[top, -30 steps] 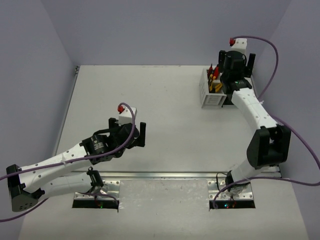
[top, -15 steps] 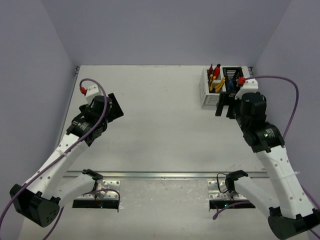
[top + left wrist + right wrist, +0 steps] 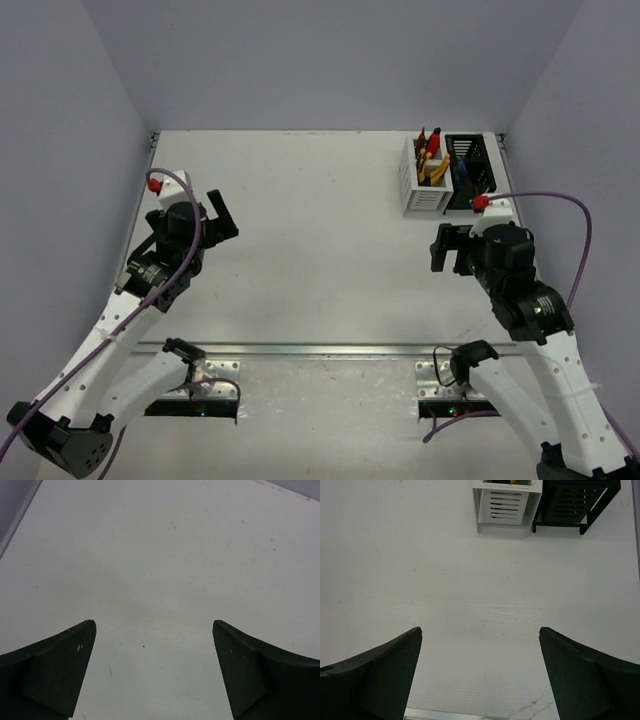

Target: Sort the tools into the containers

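- Gaping wide, the left gripper holds nothing.
- The right gripper gapes too, empty.
- White bin, holding pliers, stands beside black bin.

My right gripper hung over the black bin 1 s ago. It's since pulled back twd me in 2 steps & is now well apart from it. My left gripper swung from the middle out to the left side, then drew back slightly.
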